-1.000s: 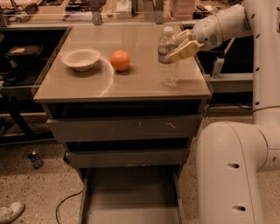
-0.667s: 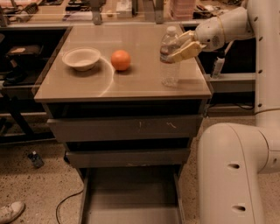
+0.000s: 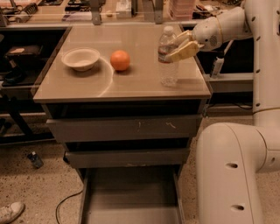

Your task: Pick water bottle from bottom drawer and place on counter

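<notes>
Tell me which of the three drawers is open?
The bottom drawer; both above it are shut. The gripper is up at the water bottle on the counter.

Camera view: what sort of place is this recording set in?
Probably a lab or workshop: a cluttered workbench behind, a grey metal cabinet with its bottom drawer open, and the robot's gripper at the water bottle standing on the counter.

Floor: beige speckled stone-chip floor (image 3: 30, 183), lit warm and evenly. On it lie a thin black cable (image 3: 65, 202), a small dark bottle (image 3: 34, 159) and, at the lower left corner, a white shoe (image 3: 9, 212). Rear: a long cluttered wooden workbench (image 3: 48, 16) spans the view. Left: a dark open shelf unit (image 3: 17, 52) holds dim items. Right: a grey metal ledge (image 3: 234, 78). The gripper (image 3: 174, 47) hangs at upper right, before the workbench's near edge.
</notes>
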### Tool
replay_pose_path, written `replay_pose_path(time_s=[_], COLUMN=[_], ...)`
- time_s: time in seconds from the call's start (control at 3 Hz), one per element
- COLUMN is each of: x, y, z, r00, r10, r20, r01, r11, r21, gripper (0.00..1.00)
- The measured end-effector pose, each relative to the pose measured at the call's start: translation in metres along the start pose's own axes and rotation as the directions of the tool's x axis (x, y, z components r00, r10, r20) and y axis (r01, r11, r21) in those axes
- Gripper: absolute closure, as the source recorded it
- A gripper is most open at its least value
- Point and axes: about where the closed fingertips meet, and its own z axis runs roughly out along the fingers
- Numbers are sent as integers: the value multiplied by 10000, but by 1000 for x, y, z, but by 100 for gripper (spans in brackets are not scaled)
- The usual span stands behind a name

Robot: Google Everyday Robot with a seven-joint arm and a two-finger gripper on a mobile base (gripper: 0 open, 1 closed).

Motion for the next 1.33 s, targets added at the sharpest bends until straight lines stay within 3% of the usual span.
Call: replay_pose_path(time_s=[0.67,1.0,1.33], x=[0,0,0], y=[0,0,0], z=[0,0,0], r00=[10000,10000,10000], r10=[0,0,0], r20=[0,1,1], r01=[0,0,0], r11=[10000,10000,10000], r21=[0,1,1], gripper=[11,0,0])
